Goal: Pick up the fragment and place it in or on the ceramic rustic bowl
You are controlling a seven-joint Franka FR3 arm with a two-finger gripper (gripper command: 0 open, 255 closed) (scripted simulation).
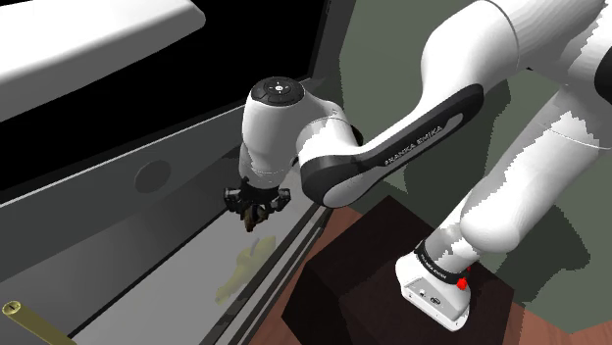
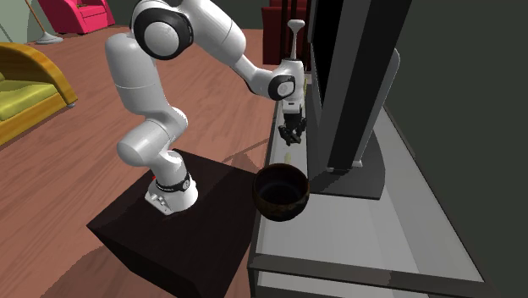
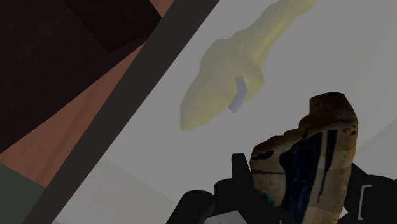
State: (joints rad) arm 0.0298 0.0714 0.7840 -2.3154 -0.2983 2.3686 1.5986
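My black gripper (image 1: 257,204) hangs a little above the grey shelf (image 1: 147,245), shut on the fragment (image 3: 310,162). The fragment is a tan, broken sherd with dark blue markings, clasped between the two fingers (image 3: 238,173). It shows as a small brown piece under the hand (image 1: 252,216). In the second exterior view the gripper (image 2: 293,133) is at the far part of the shelf, beside the screen. The bowl (image 2: 282,192), dark brown and round, stands nearer that camera on the same shelf, well apart from the gripper.
A pale yellow elongated object (image 3: 232,73) lies on the shelf below the gripper (image 1: 240,271). A large dark flat screen (image 2: 355,76) on a grey foot stands along the shelf. A yellowish rod (image 1: 29,320) lies at the shoulder view's lower left. The dark stand (image 2: 186,229) sits on wooden floor.
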